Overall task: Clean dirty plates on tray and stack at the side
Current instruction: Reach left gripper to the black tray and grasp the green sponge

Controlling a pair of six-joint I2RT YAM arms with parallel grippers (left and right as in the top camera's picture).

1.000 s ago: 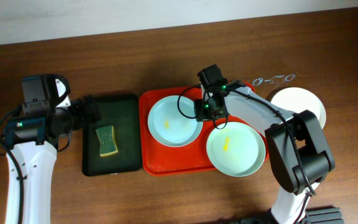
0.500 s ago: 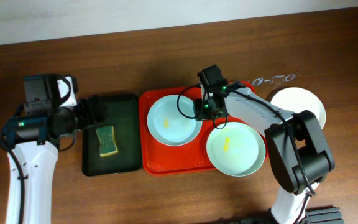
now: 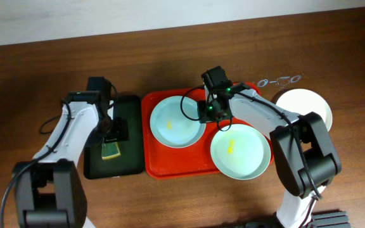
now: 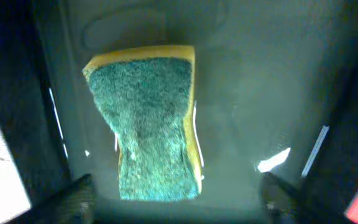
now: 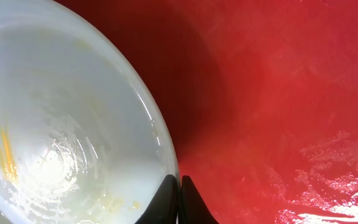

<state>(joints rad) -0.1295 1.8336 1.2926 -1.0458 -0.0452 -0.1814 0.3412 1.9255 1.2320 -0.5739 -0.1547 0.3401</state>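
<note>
On the tray (image 3: 154,159), right gripper (image 5: 179,185) pinches a plate (image 5: 61,118) rim; left gripper (image 4: 179,198) spread over sponge (image 4: 151,127).

Red tray (image 3: 152,161) w/ 2 yellow-smeared mint plates (image 3: 177,123) flat inside, white plate (image 3: 309,104) on table nearby.

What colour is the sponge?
Green scrubby top on a yellow base, clearest in the left wrist view.

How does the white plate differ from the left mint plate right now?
The white plate lies off the tray on the table, no smear visible; left mint plate sits in the tray, yellow-smeared, its rim pinched by the right tool. Both are round and shallow.
</note>
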